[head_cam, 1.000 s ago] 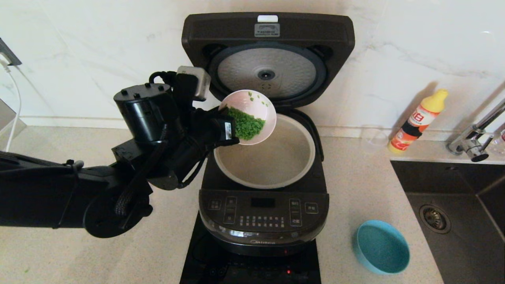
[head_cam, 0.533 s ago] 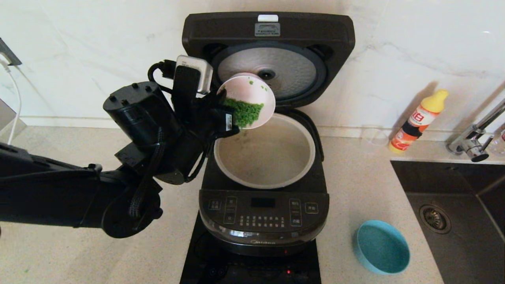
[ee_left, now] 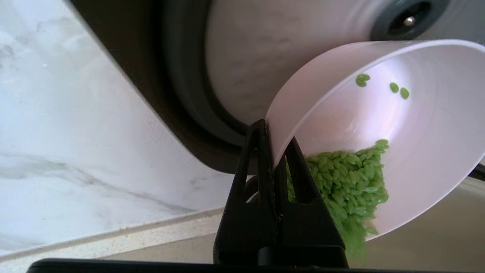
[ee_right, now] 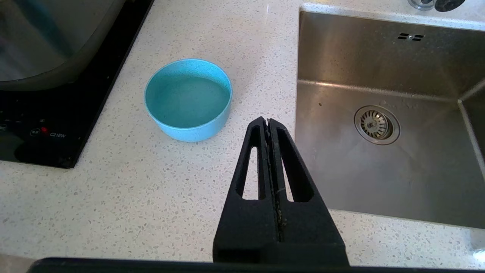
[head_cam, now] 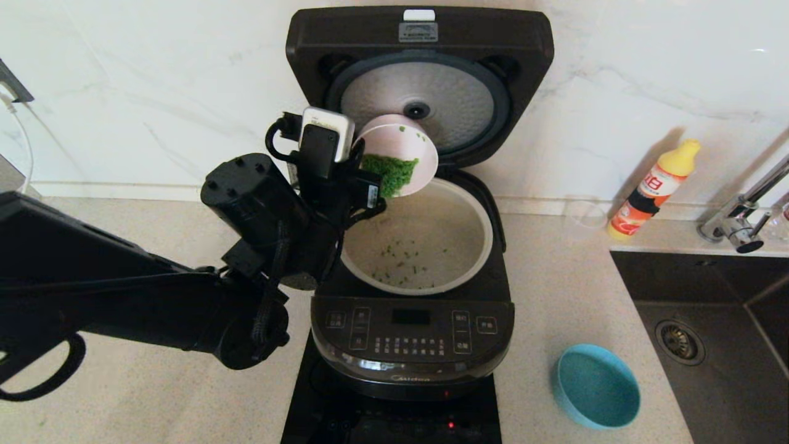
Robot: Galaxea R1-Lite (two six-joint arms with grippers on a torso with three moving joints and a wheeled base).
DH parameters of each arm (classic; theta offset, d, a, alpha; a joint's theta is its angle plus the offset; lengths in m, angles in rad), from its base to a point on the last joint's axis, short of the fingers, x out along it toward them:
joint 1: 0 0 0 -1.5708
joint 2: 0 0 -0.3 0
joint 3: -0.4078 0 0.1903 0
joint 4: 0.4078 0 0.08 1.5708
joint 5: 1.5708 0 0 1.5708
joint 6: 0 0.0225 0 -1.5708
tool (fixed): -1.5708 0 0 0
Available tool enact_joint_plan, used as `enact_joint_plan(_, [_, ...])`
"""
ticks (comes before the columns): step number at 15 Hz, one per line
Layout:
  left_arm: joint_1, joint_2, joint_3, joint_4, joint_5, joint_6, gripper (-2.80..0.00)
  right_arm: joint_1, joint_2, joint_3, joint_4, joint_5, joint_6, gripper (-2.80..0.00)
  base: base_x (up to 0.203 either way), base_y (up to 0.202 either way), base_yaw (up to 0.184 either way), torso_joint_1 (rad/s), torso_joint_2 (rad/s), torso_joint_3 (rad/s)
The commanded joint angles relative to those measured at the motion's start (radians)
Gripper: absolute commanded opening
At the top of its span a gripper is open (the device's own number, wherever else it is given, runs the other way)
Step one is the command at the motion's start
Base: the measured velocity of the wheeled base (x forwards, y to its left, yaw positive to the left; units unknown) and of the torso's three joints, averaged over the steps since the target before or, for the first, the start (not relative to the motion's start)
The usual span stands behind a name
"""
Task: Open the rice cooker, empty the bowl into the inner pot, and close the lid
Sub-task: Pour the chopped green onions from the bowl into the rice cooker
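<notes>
The black rice cooker (head_cam: 412, 345) stands open, its lid (head_cam: 419, 43) upright with the dimpled silver disc facing me. The cream inner pot (head_cam: 474, 216) holds a few scattered green grains. My left gripper (head_cam: 363, 179) is shut on the rim of the pale pink bowl (head_cam: 410, 139), pinching its wall (ee_left: 288, 125) between the fingers. The bowl is tipped steeply over the pot's back left edge, and green grains (ee_left: 348, 178) slide off its lower lip. My right gripper (ee_right: 268, 122) is shut and empty above the counter between the teal bowl and the sink, out of the head view.
A teal-blue bowl (head_cam: 596, 385) sits on the counter right of the cooker, also in the right wrist view (ee_right: 188, 99). A steel sink (head_cam: 709, 345) lies at the right. An orange bottle (head_cam: 653, 188) and a clear cup (head_cam: 584, 217) stand by the wall. A black cooktop (head_cam: 320, 407) lies under the cooker.
My left arm has moved right and tipped the pink bowl steeper. Green grains have begun to fall into the inner pot, which was bare before. The lid has swung a little further back.
</notes>
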Motion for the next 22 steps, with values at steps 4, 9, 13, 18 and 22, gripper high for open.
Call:
enact_joint_plan(4, [-0.006,0.041,0.07,-0.122,-0.006,0.037,-2.8,0.0,0.0,0.0,0.0,0.0,0.0,-2.8,0.0,0.0,0.0,0.0,0.0,0.0])
enact_joint_plan(9, [-0.009,0.036,0.082,-0.128,-0.04,0.061,-2.8,0.0,0.0,0.0,0.0,0.0,0.0,-2.8,0.0,0.0,0.0,0.0,0.0,0.0])
enact_joint_plan(13, [-0.009,0.003,0.021,-0.128,-0.066,0.059,-2.8,0.0,0.0,0.0,0.0,0.001,0.0,-2.8,0.0,0.0,0.0,0.0,0.0,0.0])
enact_joint_plan(18, [-0.012,-0.025,0.052,-0.128,-0.068,0.058,-2.8,0.0,0.0,0.0,0.0,0.0,0.0,-2.8,0.0,0.0,0.0,0.0,0.0,0.0])
enact_joint_plan(22, [-0.012,-0.053,0.002,-0.128,-0.069,0.058,-2.8,0.0,0.0,0.0,0.0,0.0,0.0,-2.8,0.0,0.0,0.0,0.0,0.0,0.0])
